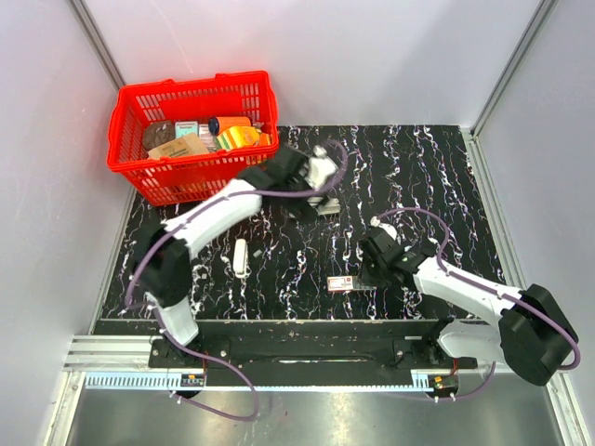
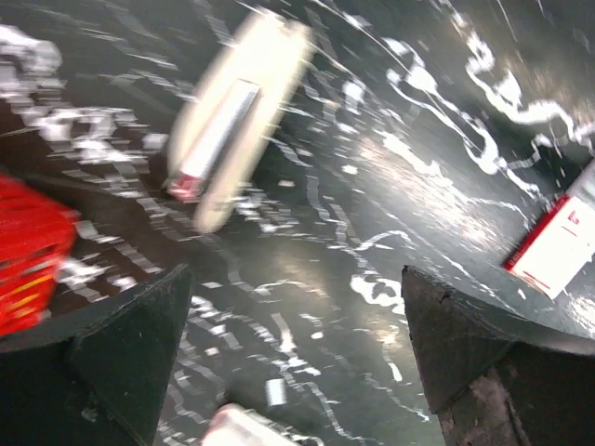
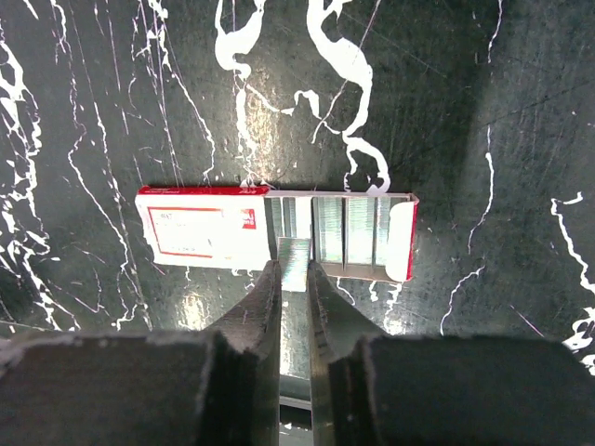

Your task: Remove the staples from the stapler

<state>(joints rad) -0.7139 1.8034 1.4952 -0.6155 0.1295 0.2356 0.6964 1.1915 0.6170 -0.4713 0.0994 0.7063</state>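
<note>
Left gripper (image 2: 293, 297) hanging wide open just beside the stapler (image 1: 327, 206); right gripper (image 3: 294, 279) pinching a staple strip (image 3: 296, 251), jaws narrow, at the open red-and-white box (image 3: 200, 232)

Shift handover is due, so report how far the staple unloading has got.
Looks done: a staple strip is apparently out, pinched in the right pincer at the open staple box. In hand: probably setting that strip into the box's tray. The left pincer is open, holding nothing, near the stapler. Left: whether more staples remain inside the stapler cannot be seen.
</note>
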